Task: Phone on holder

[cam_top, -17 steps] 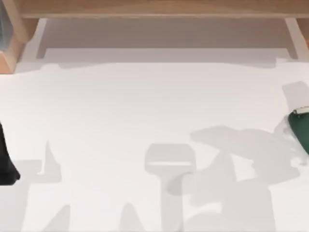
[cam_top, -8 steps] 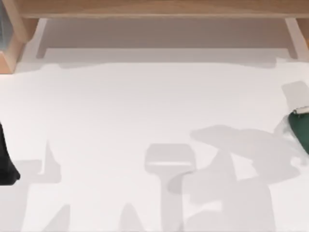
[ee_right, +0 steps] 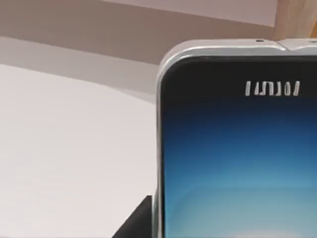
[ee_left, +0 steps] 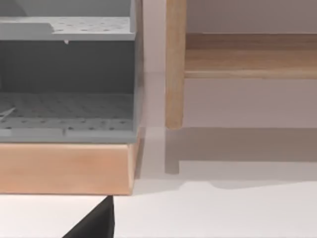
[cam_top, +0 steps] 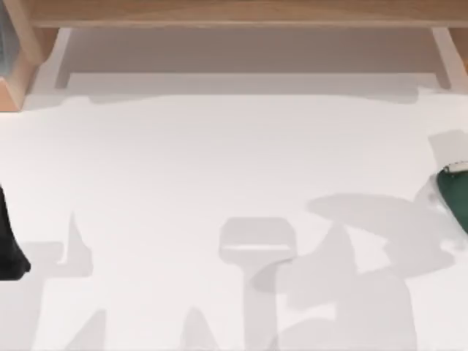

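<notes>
— What's the setting?
— A smooth white bench (cam_top: 219, 161), matte, with soft grey shadows across it. Along its far edge runs a pale wooden shelf frame (cam_top: 241, 13); the left wrist view shows one square wooden post (ee_left: 175, 64) and a grey perforated tray (ee_left: 67, 74) sitting in a wooden base.

— Where's the phone?
— At the bench's right edge in the top view, cut off by the frame: a dark green patch with a light rim, the phone (cam_top: 457, 199). The right wrist view has it very close: rounded corner, silver rim, blue screen, small white lettering too blurred to read.

— Is the right hand clenched on it?
— I can't tell; a dark sliver sits just beside the phone's rim, nothing clearer.

— And the left arm?
— A dark shape (cam_top: 10, 245) at the bench's left edge; the left hand's grip can't be told either.
</notes>
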